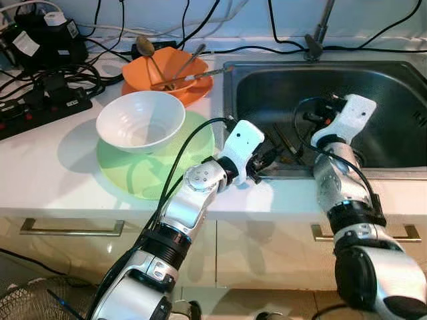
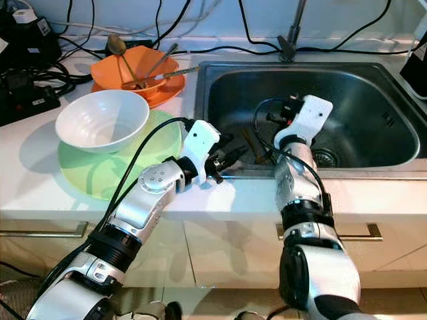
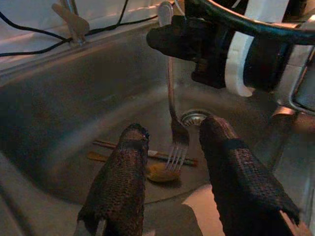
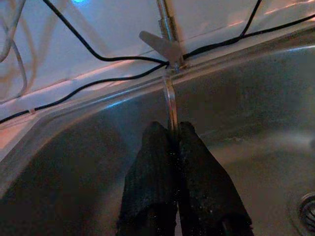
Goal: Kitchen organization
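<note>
A metal fork (image 3: 171,98) hangs tines down inside the steel sink (image 1: 393,87), and my right gripper (image 4: 170,130) is shut on its handle. That gripper (image 1: 312,112) is over the sink's middle. My left gripper (image 1: 267,162) reaches over the sink's front left rim and is open; its fingertips stop short of the fork's tines. Brown chopsticks (image 3: 147,153) and a spoon (image 3: 160,172) lie on the sink floor below the fork.
On the counter to the left, a white bowl (image 1: 140,120) rests on a green plate (image 1: 133,177). Behind it an orange bowl (image 1: 167,67) holds utensils. A power strip (image 1: 40,110) and cables lie at the far left. The faucet (image 1: 320,27) rises behind the sink.
</note>
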`<state>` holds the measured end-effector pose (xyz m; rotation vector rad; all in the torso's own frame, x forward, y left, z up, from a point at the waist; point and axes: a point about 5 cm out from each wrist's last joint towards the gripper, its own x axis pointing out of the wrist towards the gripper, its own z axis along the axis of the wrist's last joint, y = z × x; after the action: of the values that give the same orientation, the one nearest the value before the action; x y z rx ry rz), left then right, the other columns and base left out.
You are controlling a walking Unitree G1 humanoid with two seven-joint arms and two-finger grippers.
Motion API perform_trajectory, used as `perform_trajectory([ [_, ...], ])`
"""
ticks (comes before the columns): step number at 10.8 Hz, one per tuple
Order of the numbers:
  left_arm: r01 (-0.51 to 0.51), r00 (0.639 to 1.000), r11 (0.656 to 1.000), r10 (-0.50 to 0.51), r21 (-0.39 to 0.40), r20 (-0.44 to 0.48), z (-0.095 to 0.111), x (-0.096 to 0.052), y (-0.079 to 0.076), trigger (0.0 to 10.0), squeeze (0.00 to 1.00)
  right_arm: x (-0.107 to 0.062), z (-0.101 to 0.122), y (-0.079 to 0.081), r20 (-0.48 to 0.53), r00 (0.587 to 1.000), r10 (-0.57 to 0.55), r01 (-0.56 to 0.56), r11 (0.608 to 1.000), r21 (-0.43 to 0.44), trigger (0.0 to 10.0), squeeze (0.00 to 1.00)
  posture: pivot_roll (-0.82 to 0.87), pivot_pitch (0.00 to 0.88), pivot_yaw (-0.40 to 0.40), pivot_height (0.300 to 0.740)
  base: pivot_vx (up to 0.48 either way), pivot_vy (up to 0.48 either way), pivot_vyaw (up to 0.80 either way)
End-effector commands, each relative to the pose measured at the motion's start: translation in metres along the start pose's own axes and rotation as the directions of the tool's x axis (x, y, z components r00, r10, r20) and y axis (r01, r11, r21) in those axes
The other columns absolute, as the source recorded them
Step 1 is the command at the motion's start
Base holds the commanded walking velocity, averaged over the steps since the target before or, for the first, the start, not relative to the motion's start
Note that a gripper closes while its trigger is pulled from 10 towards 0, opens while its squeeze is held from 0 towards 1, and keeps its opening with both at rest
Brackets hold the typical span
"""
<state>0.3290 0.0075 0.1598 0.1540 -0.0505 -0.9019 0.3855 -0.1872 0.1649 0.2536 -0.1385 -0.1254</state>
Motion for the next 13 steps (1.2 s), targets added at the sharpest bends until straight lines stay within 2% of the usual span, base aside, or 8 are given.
perform_trajectory([
  [1, 0.020, 0.996, 1.000, -0.021, -0.012, -0.084, -0.018, -0.004, -0.004, 10.0, 0.00, 0.003, 0.005, 0.004, 0.019, 1.000, 0.019, -0.019, 1.000, -0.021, 10.0, 0.00, 0.05, 0.057, 0.034, 0.740, 0.000, 0.000, 0.00],
  [2, 0.031, 0.995, 1.000, -0.031, -0.006, -0.096, -0.020, -0.005, -0.007, 10.0, 0.00, 0.003, 0.004, 0.007, 0.022, 0.999, 0.034, -0.033, 0.999, -0.020, 10.0, 1.00, 0.05, 0.058, 0.034, 0.740, 0.000, 0.000, 0.00],
  [3, 0.034, 0.995, 0.999, -0.034, -0.006, -0.096, -0.020, -0.005, -0.007, 10.0, 0.00, 0.003, 0.004, 0.008, 0.022, 0.999, 0.037, -0.036, 0.999, -0.025, 10.0, 1.00, 0.05, 0.058, 0.033, 0.740, 0.000, 0.000, 0.00],
  [4, 0.036, 0.994, 0.999, -0.036, -0.004, -0.099, -0.020, -0.005, -0.007, 10.0, 0.00, 0.003, 0.004, 0.008, 0.024, 0.999, 0.037, -0.036, 0.999, -0.031, 10.0, 0.00, 0.05, 0.059, 0.034, 0.740, 0.000, 0.000, 0.00],
  [6, 0.035, 0.994, 0.999, -0.035, -0.002, -0.102, -0.020, -0.005, -0.007, 10.0, 0.00, 0.003, 0.004, 0.008, 0.033, 0.999, 0.035, -0.034, 0.999, -0.036, 10.0, 0.00, 0.05, 0.059, 0.034, 0.740, 0.000, 0.000, 0.00],
  [8, 0.031, 0.994, 1.000, -0.030, 0.003, -0.101, -0.020, -0.005, -0.007, 10.0, 0.00, 0.001, 0.004, 0.010, 0.047, 0.998, 0.044, -0.043, 0.998, -0.038, 10.0, 1.00, 0.05, 0.057, 0.035, 0.740, 0.000, 0.000, 0.00],
  [10, -0.041, 0.999, 0.999, 0.041, 0.036, -0.018, -0.009, -0.005, 0.000, 10.0, 0.00, -0.002, 0.020, 0.017, 0.162, 0.984, 0.075, -0.062, 0.994, -0.086, 10.0, 0.00, 0.04, 0.059, 0.036, 0.740, 0.000, 0.000, 0.00],
  [13, -0.171, 0.985, 0.983, 0.168, 0.066, 0.044, -0.004, -0.008, 0.014, 10.0, 0.00, -0.020, 0.035, 0.030, 0.283, 0.945, 0.162, -0.117, 0.978, -0.170, 10.0, 0.00, 0.02, 0.053, 0.040, 0.740, 0.000, 0.000, 0.00],
])
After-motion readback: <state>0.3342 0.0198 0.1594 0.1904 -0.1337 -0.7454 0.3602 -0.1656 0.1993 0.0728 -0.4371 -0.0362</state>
